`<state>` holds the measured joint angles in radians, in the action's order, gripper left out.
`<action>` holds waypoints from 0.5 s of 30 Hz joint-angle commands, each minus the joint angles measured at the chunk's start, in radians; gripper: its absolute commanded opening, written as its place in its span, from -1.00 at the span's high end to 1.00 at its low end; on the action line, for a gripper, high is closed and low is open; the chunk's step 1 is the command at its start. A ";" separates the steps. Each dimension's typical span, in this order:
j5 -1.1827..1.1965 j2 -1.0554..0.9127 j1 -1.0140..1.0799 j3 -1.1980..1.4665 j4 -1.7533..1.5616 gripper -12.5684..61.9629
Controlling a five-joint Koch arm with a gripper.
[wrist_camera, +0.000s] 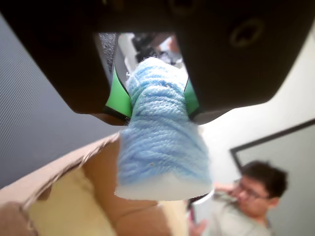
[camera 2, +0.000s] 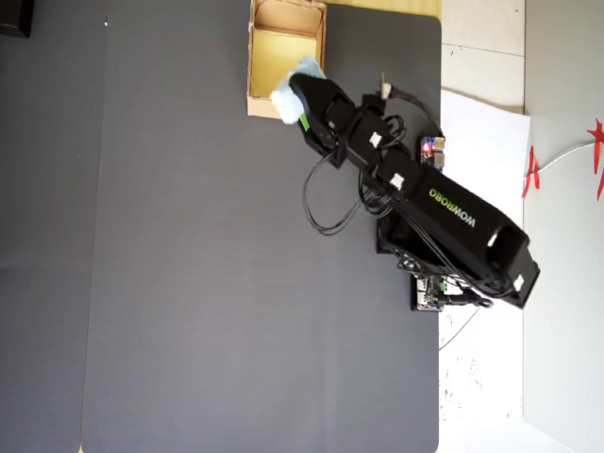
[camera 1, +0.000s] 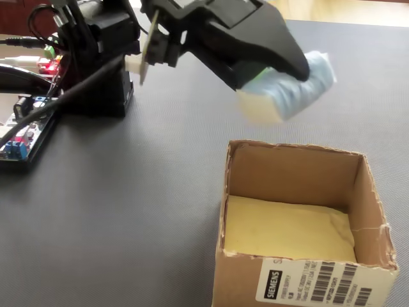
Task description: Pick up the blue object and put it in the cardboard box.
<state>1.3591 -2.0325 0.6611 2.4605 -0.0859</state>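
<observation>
The gripper (wrist_camera: pixel 156 101) is closed on the blue lump (wrist_camera: pixel 160 142), its green-lined jaws pinching the upper part from both sides while the flat pale end hangs free beneath them. In the fixed view the lump (camera 1: pixel 300 86) is carried in the air, clear of the mat, above and just beyond the far wall of the cardboard box (camera 1: pixel 364 192). The overhead view sets the gripper (camera 2: pixel 294 102) over the box's lower right corner, the lump (camera 2: pixel 293 90) overlapping the rim (camera 2: pixel 253 57). In the wrist view the torn cardboard edge (wrist_camera: pixel 64 167) lies below and to the left of the jaws, with the yellowish floor under it. The box stands open at the top. The dark grey mat (camera 2: pixel 189 283) lies bare on the side of the gripper away from the arm. Behind the gripper, along the arm, are loose black cables (camera 2: pixel 326 203) and small circuit boards (camera 2: pixel 429 149). A person (wrist_camera: pixel 246 196) shows in the wrist view's background
</observation>
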 commanded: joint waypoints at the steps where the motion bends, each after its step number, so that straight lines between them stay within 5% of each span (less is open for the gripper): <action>1: -0.002 0.011 0.014 -0.103 -0.092 0.52; 13: -0.003 0.204 0.130 -0.218 -0.081 0.50; 15: 0.002 0.212 0.129 -0.227 -0.055 0.34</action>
<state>1.3560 -1.8178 0.7900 2.3270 -0.0859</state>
